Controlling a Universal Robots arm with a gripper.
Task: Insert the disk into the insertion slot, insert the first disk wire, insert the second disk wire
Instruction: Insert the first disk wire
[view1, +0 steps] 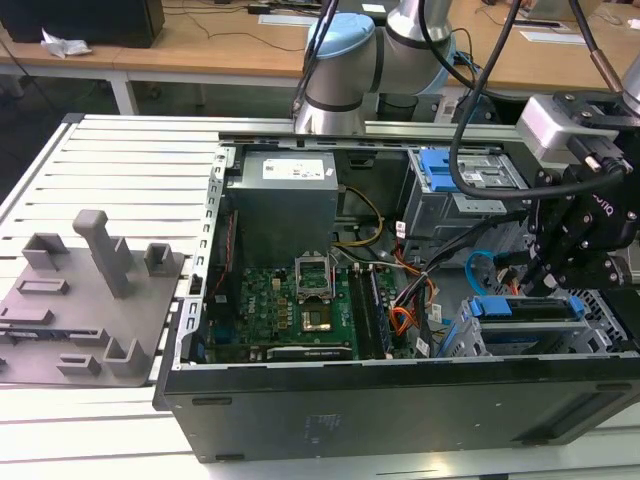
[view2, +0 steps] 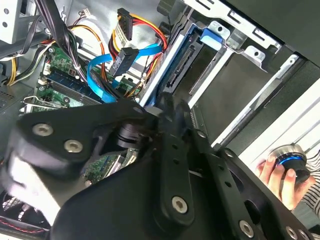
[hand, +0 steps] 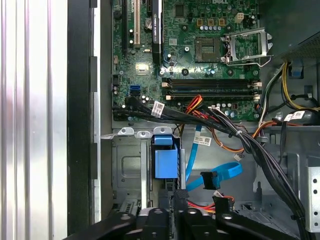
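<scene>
Sitting disk: blue plastic frame, in perforated grey insertion slot
Gripper: disk at seven o'clock, exterior view
Grip: cannot tell

Legible "OTIQ" on the gripper; white sticker on the power supply and cable tags too small

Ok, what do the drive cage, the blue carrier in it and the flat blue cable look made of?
Drive cage: bare grey sheet metal, matte, with cut-outs and folded tabs. Blue carrier: likely moulded plastic, smooth, slightly shiny. Flat blue cable: flexible plastic jacket, judging by its loose curve.
</scene>
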